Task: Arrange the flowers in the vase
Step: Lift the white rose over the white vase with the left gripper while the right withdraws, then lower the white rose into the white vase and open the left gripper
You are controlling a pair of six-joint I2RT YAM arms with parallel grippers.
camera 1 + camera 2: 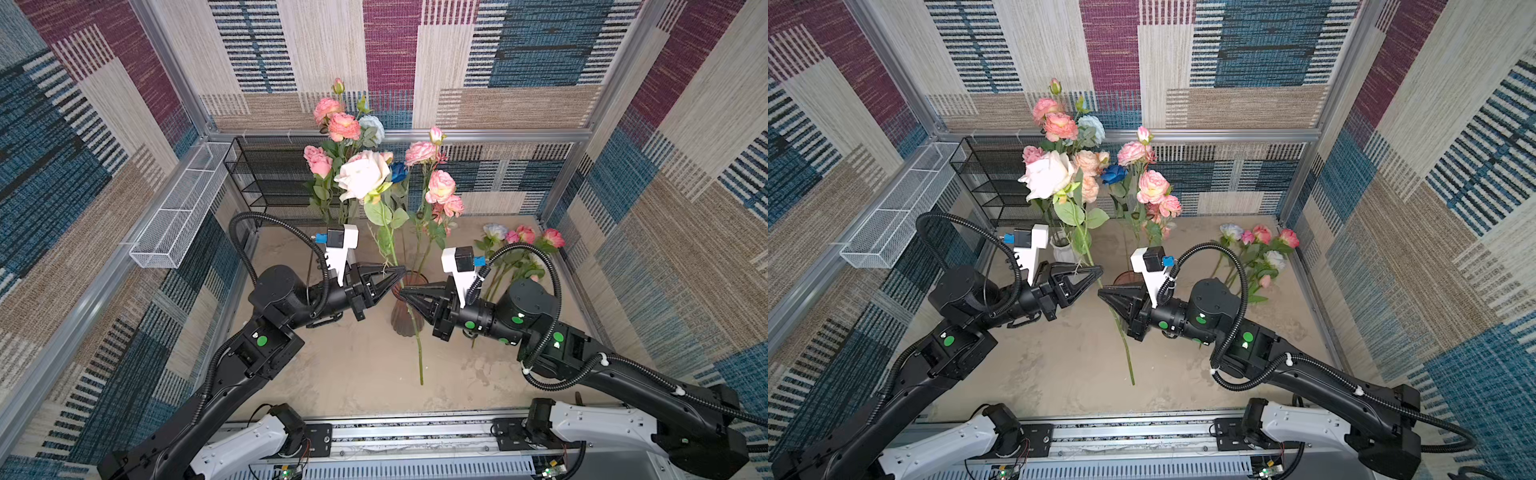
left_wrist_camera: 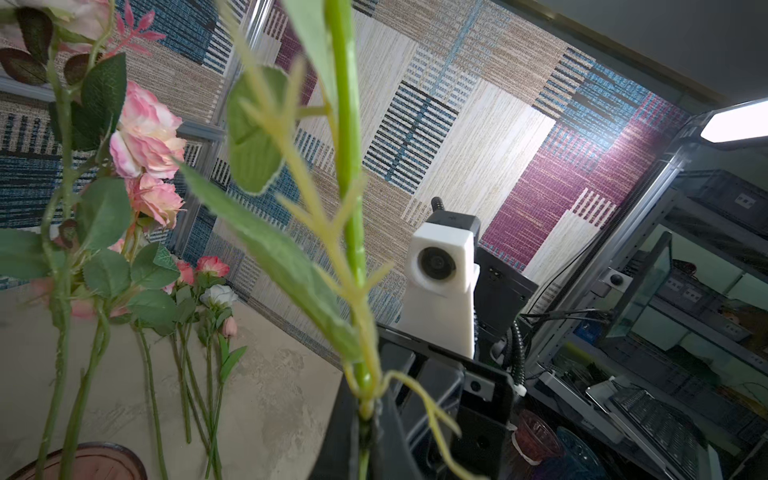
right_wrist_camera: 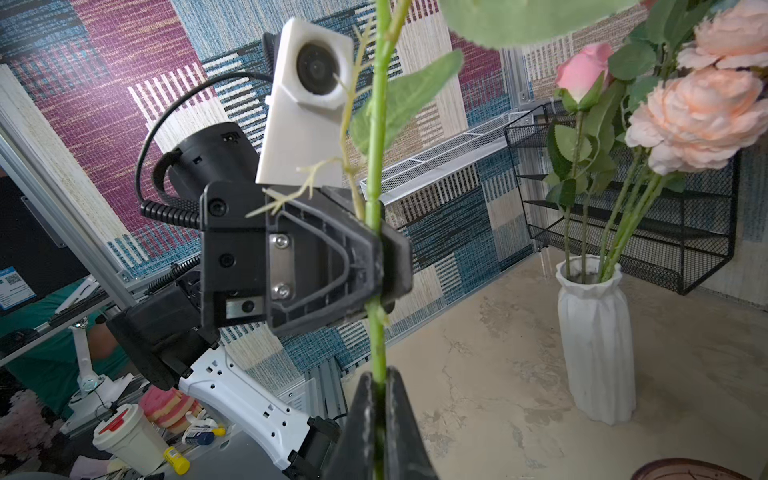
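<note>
In both top views the left fingers [image 1: 395, 272] and the right fingers [image 1: 411, 296] come almost tip to tip over the middle of the table [image 1: 353, 374]. Both pairs are pinched tight on the green stem of one cream rose [image 1: 362, 174]. The left fingers grip higher on the stem, the right fingers just below them. The bloom stands well above both pairs. The stem slants down past the right fingers, its cut end low over the table, though I can't tell whether it touches. A brown vase [image 1: 400, 320] stands below the fingertips with that stem running outside it, and a few pink roses [image 1: 440, 187] stand in it. In a top view a white vase [image 1: 1061, 251] shows just beyond the left fingers, holding a bunch of roses [image 1: 1059, 124] in pink, peach and blue. Some loose flowers [image 1: 1258, 249] lie flat on the table, well to the right of the right fingers.

From the left wrist camera the cream rose [image 2: 351, 187] shows only as a stem, rising out of the left fingers [image 2: 390, 449], which are shut on it. Beside them the brown vase [image 2: 120, 451] shows its rim, with the pink roses' stems going in. The loose flowers [image 2: 199, 299] lie on the table beyond.

From the right wrist camera the right fingers [image 3: 405, 436] hold the stem, narrow around it. Higher up, the left fingers [image 3: 365, 270] clamp it from the side. Off to the side of both, the white vase [image 3: 594, 345] stands upright on the table, a black wire shelf [image 3: 665, 232] right behind it.
</note>
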